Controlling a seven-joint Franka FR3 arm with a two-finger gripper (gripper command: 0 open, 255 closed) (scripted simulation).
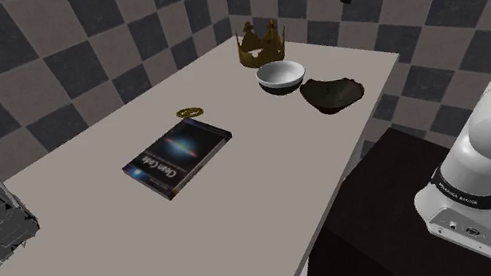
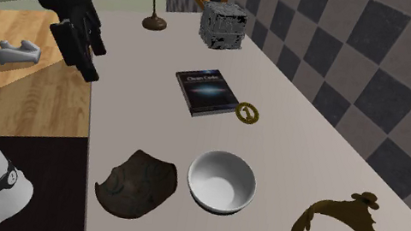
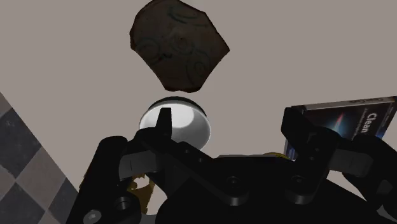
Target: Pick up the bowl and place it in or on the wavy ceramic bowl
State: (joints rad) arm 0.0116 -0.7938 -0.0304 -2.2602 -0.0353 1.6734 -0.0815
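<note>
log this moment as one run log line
stage: before grasp | claw: open, empty, raised | white bowl: on table, not held | dark wavy bowl: beside it, empty

Overall: the shoulder view is dimly, evenly lit; the second exterior view, brighter.
Surface: the pale flat tabletop [image 1: 97,236] is evenly lit.
Shading: grey gradients are seen inside the white round bowl [image 2: 222,180].
Darkest: the all-black gripper [image 3: 227,118] is rendered as a near silhouette.
</note>
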